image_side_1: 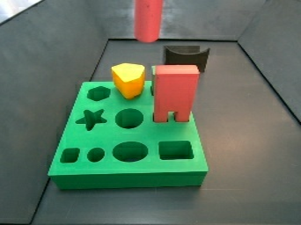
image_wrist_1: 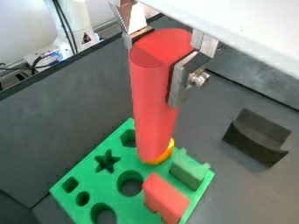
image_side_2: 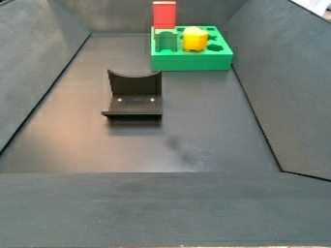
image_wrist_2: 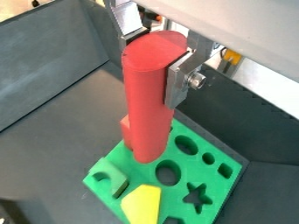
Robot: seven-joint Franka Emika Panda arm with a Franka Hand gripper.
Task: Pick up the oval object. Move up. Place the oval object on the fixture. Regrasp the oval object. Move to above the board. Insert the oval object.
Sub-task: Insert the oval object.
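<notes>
Closest in both wrist views, the oval object (image_wrist_1: 156, 96) hangs upright, clamped in the tool (image_wrist_2: 156, 54) above the board (image_wrist_1: 87, 173). A side view shows the fixture (image_side_2: 134, 94) standing well apart on the floor. On the board stand a yellow peg (image_side_1: 128, 78) and a red block (image_side_1: 177, 91); the tool is hidden there.

Both wrist cameras look steeply down past the gripper (image_wrist_1: 163, 54) onto the board (image_wrist_1: 87, 171), from opposite sides. A side camera sits close before the board (image_side_1: 129, 171); a side view from far across the floor shares it (image_side_2: 195, 60) and the fixture (image_side_2: 132, 95).
</notes>
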